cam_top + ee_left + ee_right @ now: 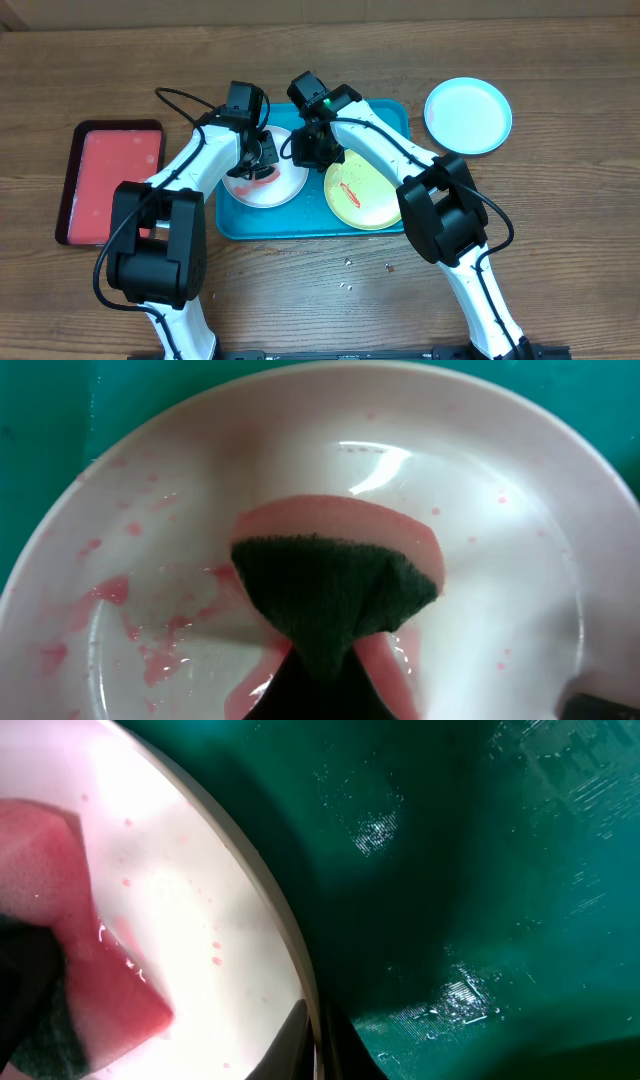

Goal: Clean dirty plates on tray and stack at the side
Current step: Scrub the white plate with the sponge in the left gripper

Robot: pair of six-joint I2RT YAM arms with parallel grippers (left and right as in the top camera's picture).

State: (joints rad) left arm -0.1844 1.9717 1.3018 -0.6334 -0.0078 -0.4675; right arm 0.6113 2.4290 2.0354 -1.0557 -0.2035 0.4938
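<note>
While a red tray lies at the left, the left gripper pinches a pink sponge against the smeared white plate in the left half of the teal tray. The right gripper clamps that plate's right rim. Right of it sits the yellow-green plate. The pale blue plate lies on the table, far right.

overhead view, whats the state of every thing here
blue tray: on table, holds two plates
white plate: on blue tray, wet pink smears
yellow plate: on blue tray, red sauce streaks
blue plate: on table beside tray, looks clean
red tray: on table, left side, no plates
sponge: pressed on white plate
left claw: shut on sponge
right claw: shut on white plate's rim
</note>
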